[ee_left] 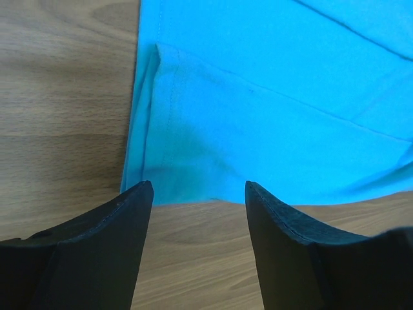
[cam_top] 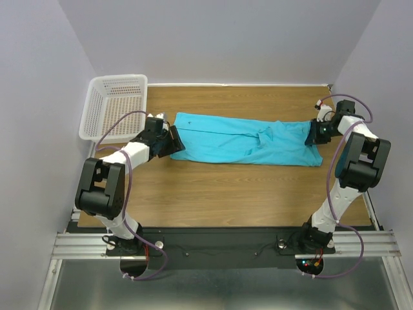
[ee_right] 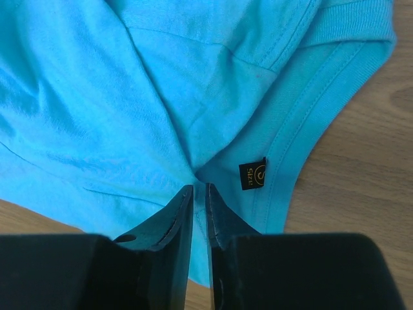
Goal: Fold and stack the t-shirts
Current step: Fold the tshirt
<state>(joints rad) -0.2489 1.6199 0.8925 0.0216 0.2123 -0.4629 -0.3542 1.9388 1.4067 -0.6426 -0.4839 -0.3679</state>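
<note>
Right wrist: our right gripper (ee_right: 199, 194) jaws clamp t-shirt (ee_right: 129, 97) at neck end; left gripper (ee_left: 198, 187) jaws open at other end, prob for folding

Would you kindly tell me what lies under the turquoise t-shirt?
The wooden table shows all around the t-shirt, which lies flat on it. Anything between cloth and wood is covered. The right tool is shut on the t-shirt.
</note>
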